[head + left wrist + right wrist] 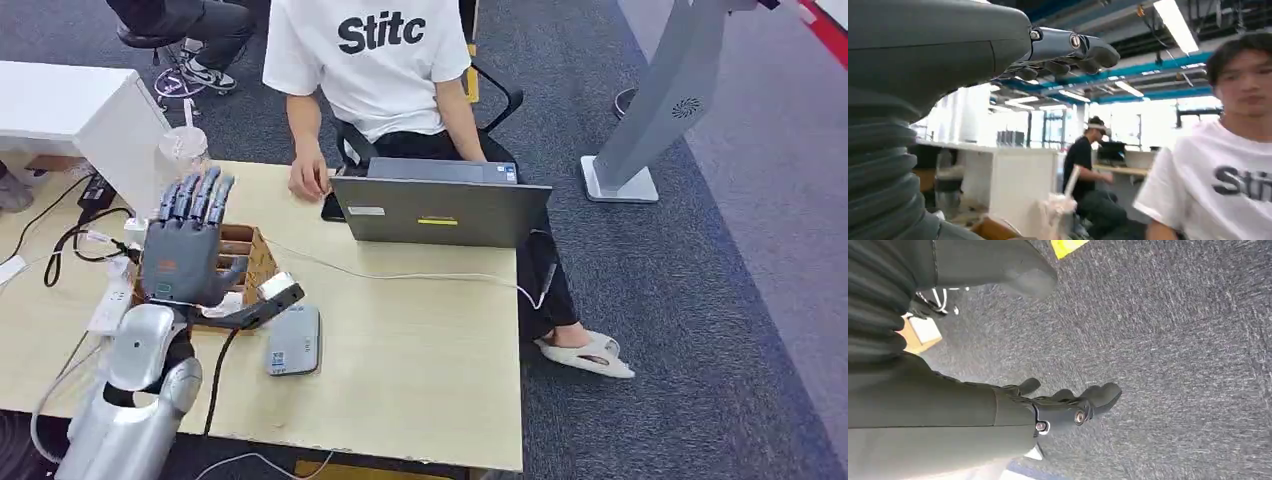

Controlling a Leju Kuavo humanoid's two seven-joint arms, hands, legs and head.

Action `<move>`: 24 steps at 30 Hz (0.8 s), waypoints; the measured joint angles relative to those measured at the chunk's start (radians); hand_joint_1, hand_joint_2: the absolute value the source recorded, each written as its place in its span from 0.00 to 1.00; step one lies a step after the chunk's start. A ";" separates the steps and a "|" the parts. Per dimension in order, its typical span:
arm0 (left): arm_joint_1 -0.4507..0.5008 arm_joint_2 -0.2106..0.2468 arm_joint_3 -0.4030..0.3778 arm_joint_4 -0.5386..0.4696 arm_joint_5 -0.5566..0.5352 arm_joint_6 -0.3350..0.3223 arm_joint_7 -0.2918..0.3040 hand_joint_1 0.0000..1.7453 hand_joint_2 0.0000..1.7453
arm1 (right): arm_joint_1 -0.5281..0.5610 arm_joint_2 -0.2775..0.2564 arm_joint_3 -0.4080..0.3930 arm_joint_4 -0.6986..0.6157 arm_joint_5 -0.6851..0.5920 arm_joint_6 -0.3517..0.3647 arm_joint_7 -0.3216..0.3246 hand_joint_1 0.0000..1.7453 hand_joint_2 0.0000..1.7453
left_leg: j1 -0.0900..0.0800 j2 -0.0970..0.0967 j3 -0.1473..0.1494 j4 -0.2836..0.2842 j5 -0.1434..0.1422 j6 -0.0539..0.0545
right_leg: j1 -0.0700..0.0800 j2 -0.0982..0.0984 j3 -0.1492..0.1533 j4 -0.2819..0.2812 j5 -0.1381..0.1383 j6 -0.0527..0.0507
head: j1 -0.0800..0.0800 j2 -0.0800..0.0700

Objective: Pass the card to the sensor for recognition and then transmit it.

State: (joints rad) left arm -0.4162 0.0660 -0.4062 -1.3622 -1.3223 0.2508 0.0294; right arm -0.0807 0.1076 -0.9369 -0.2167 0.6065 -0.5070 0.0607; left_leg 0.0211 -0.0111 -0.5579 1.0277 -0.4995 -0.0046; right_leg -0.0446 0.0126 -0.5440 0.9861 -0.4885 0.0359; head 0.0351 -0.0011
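My left hand (185, 250) is raised above the table's left side with its fingers (196, 198) straight up and apart and its thumb (262, 300) stretched toward the sensor. I see nothing in its grasp; the left wrist view also shows the fingers (1073, 47) extended and empty. Right behind and under the hand stands a wooden card box (250, 255), partly hidden by it; I cannot make out a card. The flat grey sensor (294, 340) lies on the table just right of the thumb. My right hand (1068, 407) hangs over dark carpet, fingers loosely apart and empty.
A person in a white T-shirt (370, 60) sits across the table (420, 380) behind a grey laptop (440, 210), one hand (308, 180) on the tabletop. A plastic cup (182, 150), cables and a power strip (108, 300) crowd the left side. A white cable (400, 275) crosses the middle.
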 joint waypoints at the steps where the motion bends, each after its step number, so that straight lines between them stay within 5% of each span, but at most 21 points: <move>1: 0.007 0.000 -0.018 -0.012 0.016 -0.020 -0.005 0.00 1.00 | 0.000 0.000 -0.003 0.000 -0.001 0.001 -0.001 0.00 1.00 | 0.000 0.000 0.000 0.000 0.000 0.000 | 0.000 0.000 0.000 0.000 0.000 0.000 | 0.000 0.000; 16: 0.042 0.046 -0.139 -0.083 0.075 -0.096 -0.011 0.00 1.00 | 0.000 0.002 -0.026 0.000 -0.001 0.004 -0.013 0.00 1.00 | 0.000 0.000 0.000 0.000 0.000 0.000 | 0.000 0.000 0.000 0.000 0.000 0.000 | 0.000 0.000; 24: 0.048 0.139 -0.152 -0.083 0.172 -0.204 -0.010 0.00 1.00 | 0.000 0.002 -0.046 0.000 -0.006 0.003 -0.016 0.00 1.00 | 0.000 0.000 0.000 0.000 0.000 0.000 | 0.000 0.000 0.000 0.000 0.000 0.000 | 0.000 0.000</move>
State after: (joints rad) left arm -0.3685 0.2048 -0.5585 -1.4454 -1.1506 0.0466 0.0191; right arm -0.0803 0.1095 -0.9831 -0.2167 0.6001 -0.5039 0.0443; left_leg 0.0215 -0.0110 -0.5577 1.0276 -0.4994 -0.0047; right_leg -0.0443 0.0126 -0.5442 0.9865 -0.4886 0.0358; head 0.0351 -0.0011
